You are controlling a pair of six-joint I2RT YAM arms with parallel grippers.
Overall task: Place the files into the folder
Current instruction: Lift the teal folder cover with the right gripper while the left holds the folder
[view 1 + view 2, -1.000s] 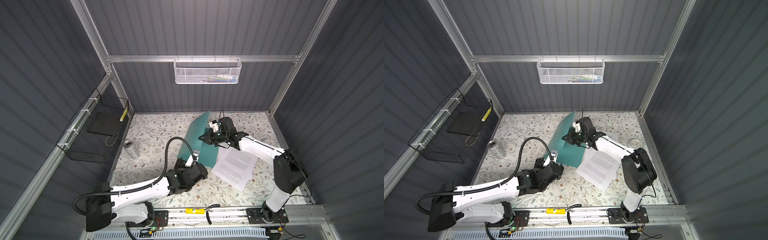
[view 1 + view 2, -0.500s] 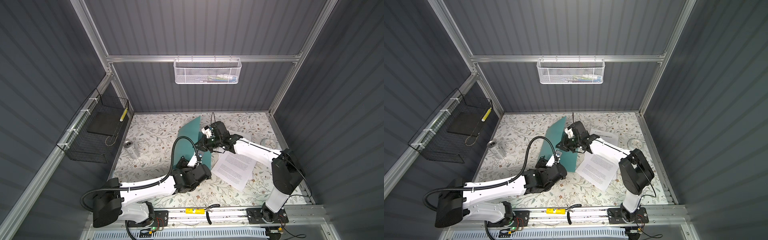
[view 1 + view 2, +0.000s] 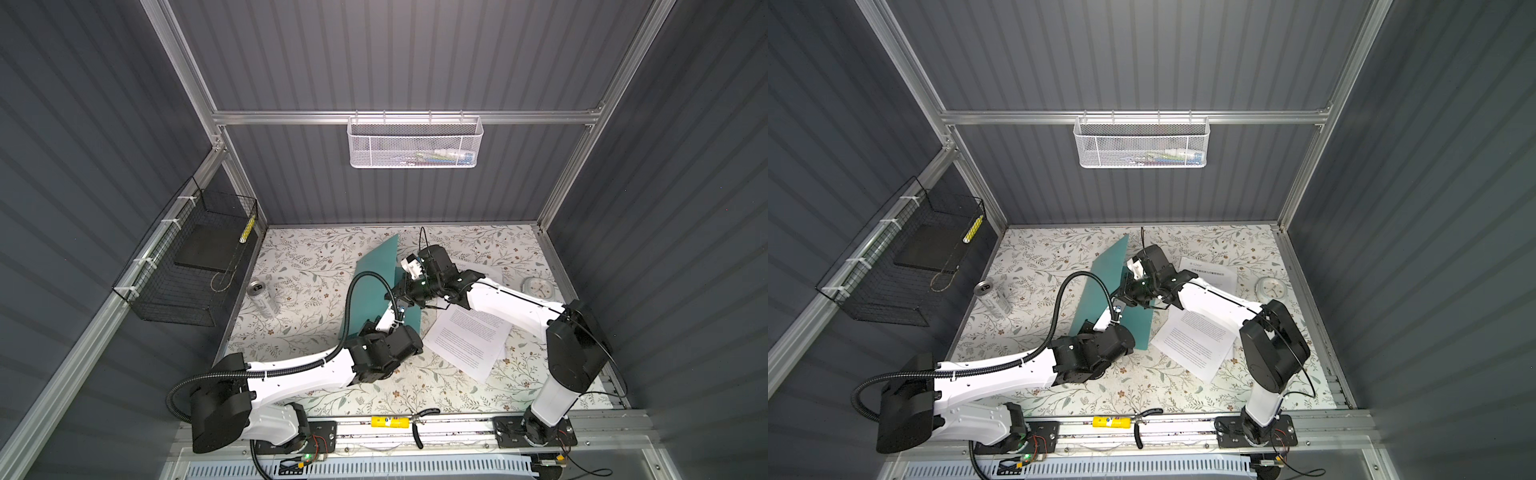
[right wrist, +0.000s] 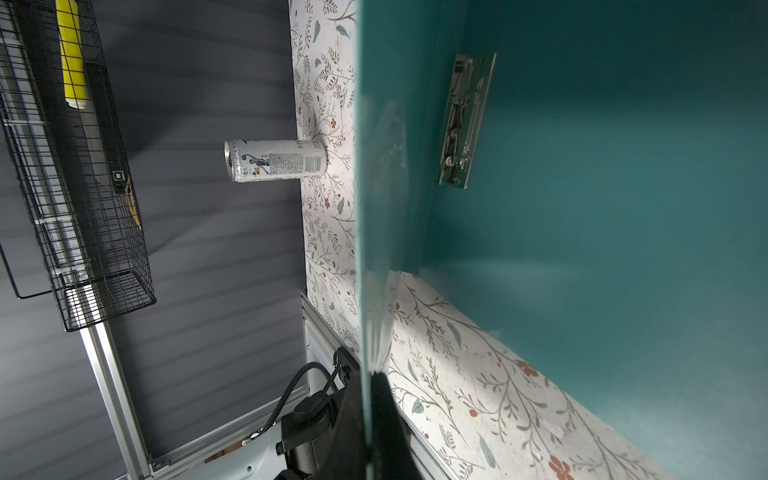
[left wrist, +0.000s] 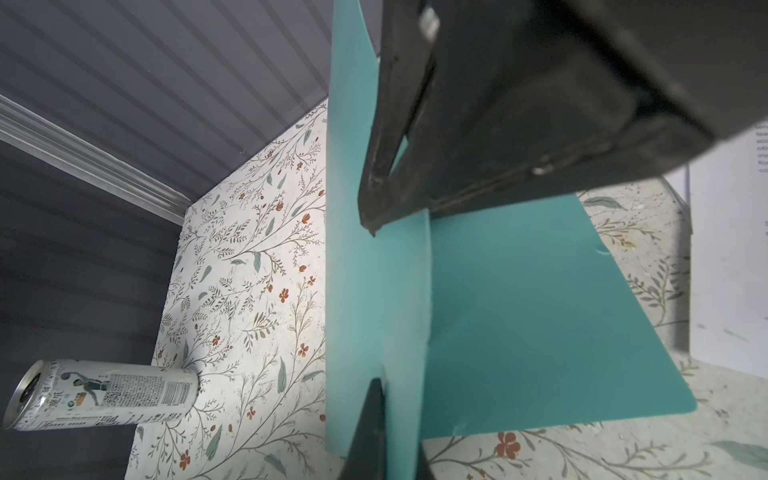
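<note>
Teal folder, in left gripper, right gripper

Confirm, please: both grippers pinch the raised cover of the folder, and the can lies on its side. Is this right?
No. The can stands upright, as both top views show. The left gripper and the right gripper do pinch the raised cover of the folder.

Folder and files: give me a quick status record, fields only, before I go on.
folder: open, one cover raised, other leaf flat on table
left gripper: shut on raised cover
right gripper: shut on same cover's edge
files: on table beside folder, none inside
clip bar: bare, no paper under it
</note>
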